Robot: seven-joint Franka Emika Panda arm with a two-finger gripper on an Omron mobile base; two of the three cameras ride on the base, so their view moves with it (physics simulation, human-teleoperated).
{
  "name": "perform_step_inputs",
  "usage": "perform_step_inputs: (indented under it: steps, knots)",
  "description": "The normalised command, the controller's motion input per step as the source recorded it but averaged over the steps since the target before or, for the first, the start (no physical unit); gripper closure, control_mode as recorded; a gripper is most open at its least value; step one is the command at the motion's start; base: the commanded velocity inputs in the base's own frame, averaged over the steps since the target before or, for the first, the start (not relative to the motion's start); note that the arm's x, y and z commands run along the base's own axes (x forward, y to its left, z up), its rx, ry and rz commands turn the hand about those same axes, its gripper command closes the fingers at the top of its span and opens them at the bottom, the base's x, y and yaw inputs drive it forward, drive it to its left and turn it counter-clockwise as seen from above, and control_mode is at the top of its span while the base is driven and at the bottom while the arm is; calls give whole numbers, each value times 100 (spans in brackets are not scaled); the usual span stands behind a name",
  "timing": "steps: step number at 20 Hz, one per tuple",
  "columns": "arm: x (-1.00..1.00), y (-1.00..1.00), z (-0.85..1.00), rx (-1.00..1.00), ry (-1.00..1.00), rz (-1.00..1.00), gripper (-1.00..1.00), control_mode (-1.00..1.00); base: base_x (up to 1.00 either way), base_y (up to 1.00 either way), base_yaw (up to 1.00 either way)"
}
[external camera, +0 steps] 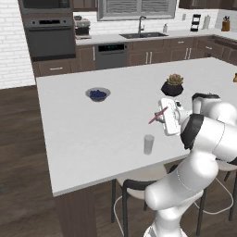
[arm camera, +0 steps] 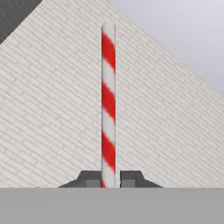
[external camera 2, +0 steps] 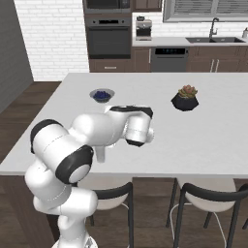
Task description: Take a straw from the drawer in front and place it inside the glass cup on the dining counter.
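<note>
I am gripping the straw [arm camera: 108, 100] in my gripper [arm camera: 108, 178], its fingers closed tight on the middle, the red-and-white stick running straight out between them toward a white brick wall. From the left base view, I am holding the straw [external camera: 158, 115] tilted above the white worktop [external camera: 83, 134], up and to the right of the glass cup [external camera: 148, 144], apart from it. The cup is standing upright near the worktop's front edge.

White brick wall [external camera: 11, 41] behind dark-brown cabinets [external camera: 152, 54], built-in oven [external camera: 49, 39] (black door), sink [external camera: 142, 34] below window [external camera: 136, 8]; dark wood floor [external camera: 21, 185].
</note>
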Motion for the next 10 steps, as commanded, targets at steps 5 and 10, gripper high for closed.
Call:
perform_step_inputs:
  steps: [5, 10]
  knots:
    - [0, -21, -7, -6, 11, 0, 100, -100, 0, 0, 0]
    - [0, -4, -17, -10, 7, 0, 100, -100, 0, 0, 0]
